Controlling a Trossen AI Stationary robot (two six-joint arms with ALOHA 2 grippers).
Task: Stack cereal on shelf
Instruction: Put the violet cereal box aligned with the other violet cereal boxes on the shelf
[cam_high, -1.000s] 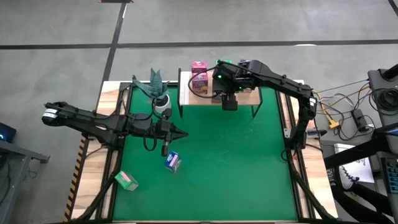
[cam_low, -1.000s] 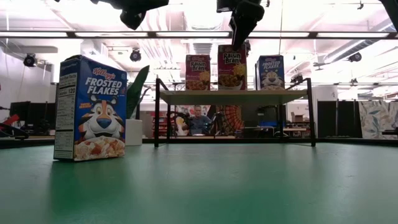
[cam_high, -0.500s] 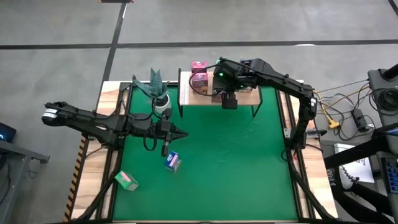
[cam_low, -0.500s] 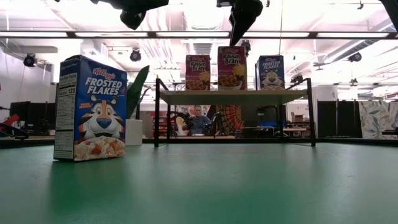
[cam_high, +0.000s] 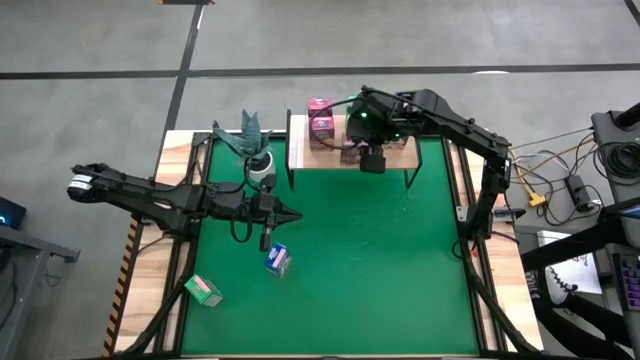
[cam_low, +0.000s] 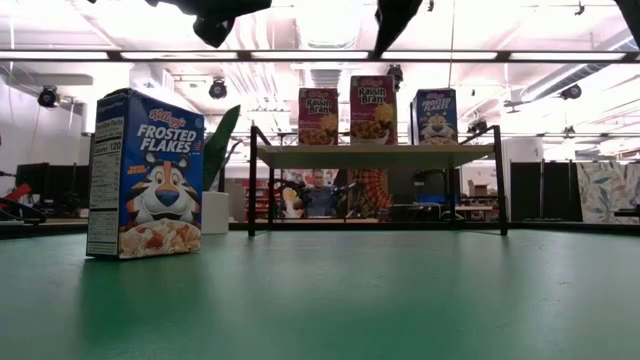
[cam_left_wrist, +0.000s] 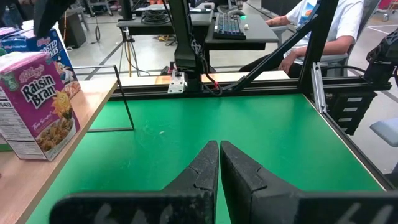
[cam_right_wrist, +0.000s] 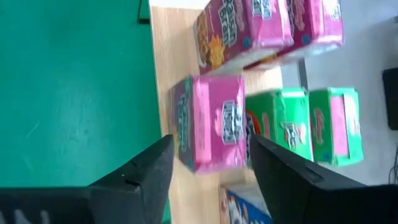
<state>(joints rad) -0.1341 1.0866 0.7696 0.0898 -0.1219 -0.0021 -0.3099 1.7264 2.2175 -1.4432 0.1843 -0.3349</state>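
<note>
Right gripper (cam_right_wrist: 208, 163), fingers spread and empty, hangs over your shelf (cam_high: 396, 157) above a pink carton (cam_right_wrist: 211, 122); next, fetch the blue carton (cam_high: 278, 260).

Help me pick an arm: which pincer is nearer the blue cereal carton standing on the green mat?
Left. The left pincer hangs above and to the side of the blue cereal carton; the right pincer hovers over the shelf.

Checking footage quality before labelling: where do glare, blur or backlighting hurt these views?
Low view: bright ceiling lights wash out the top, leaving the right tool a dark silhouette. Right wrist view: pink cereal box and green boxes look soft. High view: evenly lit, shelf clear.
</note>
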